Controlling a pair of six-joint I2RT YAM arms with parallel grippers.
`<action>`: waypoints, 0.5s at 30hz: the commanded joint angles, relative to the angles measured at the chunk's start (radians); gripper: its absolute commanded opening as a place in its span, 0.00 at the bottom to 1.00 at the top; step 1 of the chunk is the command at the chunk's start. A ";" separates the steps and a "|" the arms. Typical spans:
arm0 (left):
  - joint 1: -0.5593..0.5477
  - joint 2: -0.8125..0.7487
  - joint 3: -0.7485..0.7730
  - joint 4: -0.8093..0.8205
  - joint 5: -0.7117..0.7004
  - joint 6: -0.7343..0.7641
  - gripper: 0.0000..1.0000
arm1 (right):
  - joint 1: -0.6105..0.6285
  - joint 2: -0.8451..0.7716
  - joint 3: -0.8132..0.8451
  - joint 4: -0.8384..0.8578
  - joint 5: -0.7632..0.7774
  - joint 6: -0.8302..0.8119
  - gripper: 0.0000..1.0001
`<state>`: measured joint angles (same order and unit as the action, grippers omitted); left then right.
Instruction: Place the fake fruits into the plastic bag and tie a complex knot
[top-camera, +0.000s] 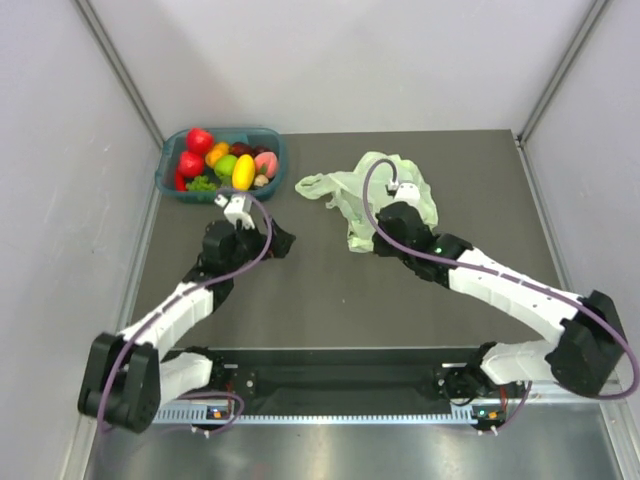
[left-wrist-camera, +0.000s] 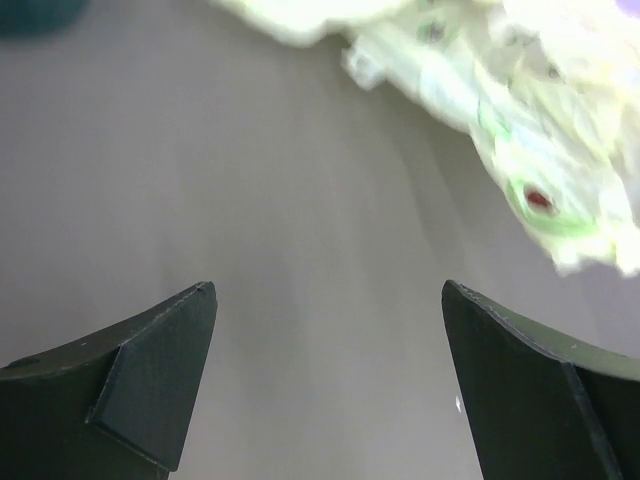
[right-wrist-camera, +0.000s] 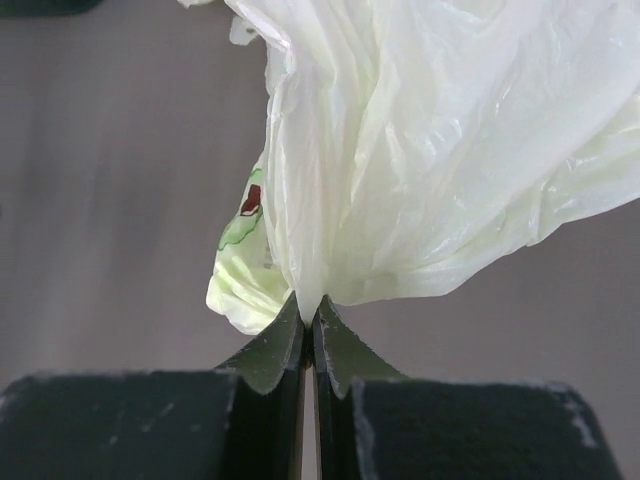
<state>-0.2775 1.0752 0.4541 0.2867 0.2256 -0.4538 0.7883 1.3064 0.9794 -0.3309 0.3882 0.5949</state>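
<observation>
Bag: crumpled on the table, right of the basket.
Right claw: clenched on a fold of it, I judge to lift and open it.
Left claw: spread wide, empty, ready for the other side.
Fruits: piled in the basket until the bag gapes.

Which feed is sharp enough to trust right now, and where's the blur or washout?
Left wrist: the plastic bag is smeared and washed out, no fold detail. Right wrist: sharp, creases readable where the right end effector pinches it. Top external: even light, crisp, fake fruits clearly coloured.
</observation>
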 joint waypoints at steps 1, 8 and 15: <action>-0.006 0.122 0.147 0.039 0.015 0.079 0.99 | -0.017 -0.117 -0.025 -0.013 -0.043 -0.110 0.00; -0.031 0.290 0.316 0.031 0.084 0.250 0.97 | -0.069 -0.248 0.037 -0.170 -0.142 -0.217 0.00; -0.117 0.432 0.385 0.089 0.119 0.417 0.98 | -0.122 -0.259 0.094 -0.263 -0.218 -0.290 0.00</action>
<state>-0.3534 1.4624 0.7750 0.3065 0.3019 -0.1619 0.6891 1.0687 1.0218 -0.5457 0.2287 0.3645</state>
